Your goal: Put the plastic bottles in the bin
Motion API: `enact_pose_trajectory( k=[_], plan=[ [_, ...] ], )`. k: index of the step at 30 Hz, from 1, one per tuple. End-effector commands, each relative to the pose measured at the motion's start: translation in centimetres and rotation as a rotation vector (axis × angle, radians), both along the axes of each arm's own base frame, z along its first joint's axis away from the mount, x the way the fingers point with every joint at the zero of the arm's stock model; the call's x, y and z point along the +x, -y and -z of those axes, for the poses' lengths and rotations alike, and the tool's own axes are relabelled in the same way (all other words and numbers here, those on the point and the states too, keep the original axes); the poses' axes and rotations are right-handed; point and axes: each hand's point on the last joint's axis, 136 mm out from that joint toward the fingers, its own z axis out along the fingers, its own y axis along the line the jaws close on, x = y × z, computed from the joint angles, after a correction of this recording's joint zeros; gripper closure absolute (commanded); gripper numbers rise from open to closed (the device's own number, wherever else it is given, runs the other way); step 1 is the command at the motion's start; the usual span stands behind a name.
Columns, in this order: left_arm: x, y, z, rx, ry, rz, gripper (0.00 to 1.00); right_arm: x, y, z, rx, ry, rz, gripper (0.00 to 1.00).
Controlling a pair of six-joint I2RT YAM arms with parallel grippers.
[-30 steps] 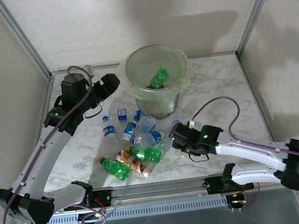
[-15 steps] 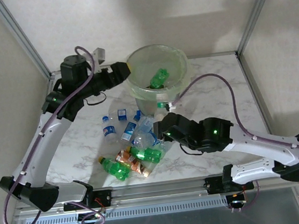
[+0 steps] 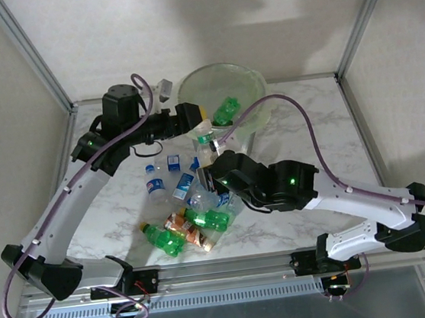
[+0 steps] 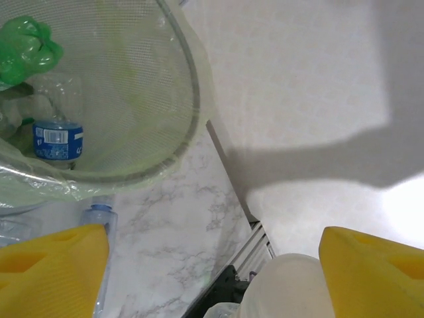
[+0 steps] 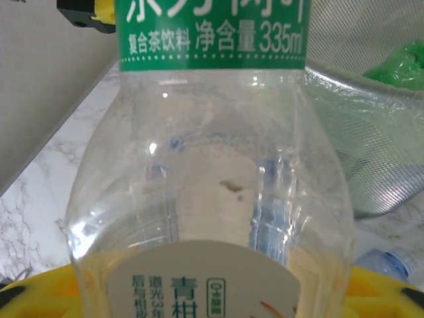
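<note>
At the table's (image 3: 312,121) far edge: bin (image 3: 243,79), green-lined, green bottle (image 3: 226,110) inside. Left gripper (image 3: 195,117), jaws spread, empty, beside its rim. Right gripper (image 5: 212,291) clamping clear green-labelled bottle (image 5: 212,165) near the bin. Loose bottles (image 3: 188,212) heaped on the table.

Green label (image 5: 211,33) of bottle (image 5: 212,179): "净含量 335ml"

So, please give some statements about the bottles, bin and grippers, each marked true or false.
1. The right gripper holds a clear plastic bottle with a green label. True.
2. The round translucent bin with pale green liner is empty. False: a green bottle and a blue-labelled bottle lie inside.
3. The left gripper grips a bottle. False: its yellow fingers stand wide apart, gripping nothing.
4. Several bottles lie on the white marble table. True.
</note>
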Motion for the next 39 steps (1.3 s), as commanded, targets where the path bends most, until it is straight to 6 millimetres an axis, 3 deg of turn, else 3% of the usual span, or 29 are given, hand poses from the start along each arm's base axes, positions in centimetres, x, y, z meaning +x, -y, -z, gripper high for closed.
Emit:
enact_pose_trajectory(
  k=[1, 7, 15, 23, 32, 37, 39],
  plan=[
    [-2.5, 1.2, -1.8, -0.077, 0.039, 0.113, 0.17, 1.0, -0.8, -2.7, 0.076, 0.049, -0.008, 0.45],
    [-3.5, 1.0, -3.3, -0.107, 0.085, 0.132, 0.15, 1.3, -0.8, -2.6, 0.089, 0.042, -0.008, 0.45],
    [-3.6, 1.2, -2.2, -0.117, 0.058, 0.136, 0.23, 1.1, -0.8, -3.5, 0.13, 0.044, -0.016, 0.44],
    [-3.7, 1.6, -1.5, -0.116, 0.04, 0.134, 0.21, 0.7, -1.3, -3.8, 0.141, 0.047, -0.039, 0.45],
    [-3.4, 2.4, -1.9, -0.152, 0.039, 0.138, 0.51, 0.5, -1.5, -3.9, 0.152, 0.051, -0.037, 0.45],
    [-2.8, 2.6, -2.9, -0.178, 0.058, 0.125, 0.6, 0.6, -0.5, -4.4, 0.164, 0.059, -0.013, 0.43],
    [-1.9, 2.5, -3.3, -0.184, 0.067, 0.088, 0.65, 0.7, 0.4, -4.5, 0.161, 0.062, 0.014, 0.37]
  ],
)
